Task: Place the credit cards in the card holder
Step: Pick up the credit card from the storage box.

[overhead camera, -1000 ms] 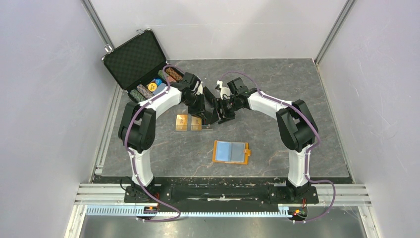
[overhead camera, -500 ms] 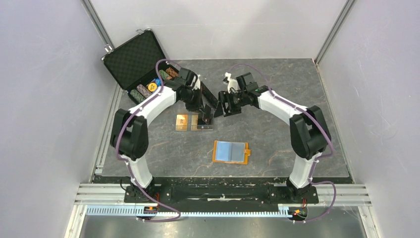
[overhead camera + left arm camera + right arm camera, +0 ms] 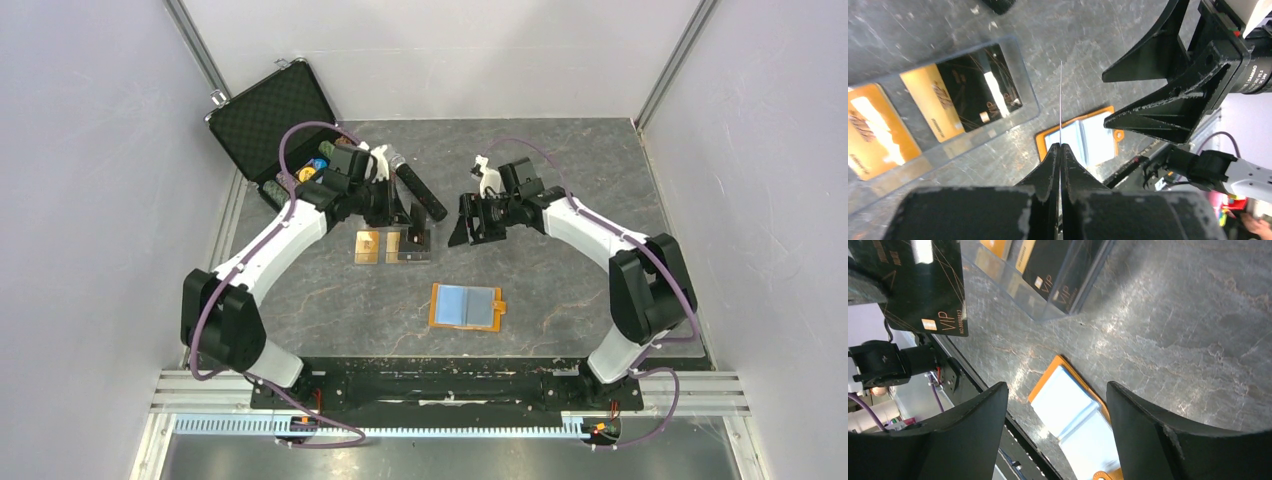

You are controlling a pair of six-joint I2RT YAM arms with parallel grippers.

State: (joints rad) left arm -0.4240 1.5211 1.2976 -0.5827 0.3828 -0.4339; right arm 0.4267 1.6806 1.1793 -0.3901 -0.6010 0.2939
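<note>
Orange card holder (image 3: 466, 306) lies open at the near side of the table (image 3: 560, 290), blue lining up; beyond it the left tool (image 3: 1060, 148) is clenched on a black credit card (image 3: 923, 285) held edge-on, and the right tool (image 3: 1055, 390) is released, empty. I would lower the card slantwise into a blue pocket, right tool pinning the holder. Card reads "VIP"; its number I cannot read

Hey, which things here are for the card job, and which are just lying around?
Job: gold-tan and black cards in clear tray; black VIP card pinched in left tool; open orange wallet with blue lining.
Lying about: black foam-lined case; poker chips inside it.
</note>
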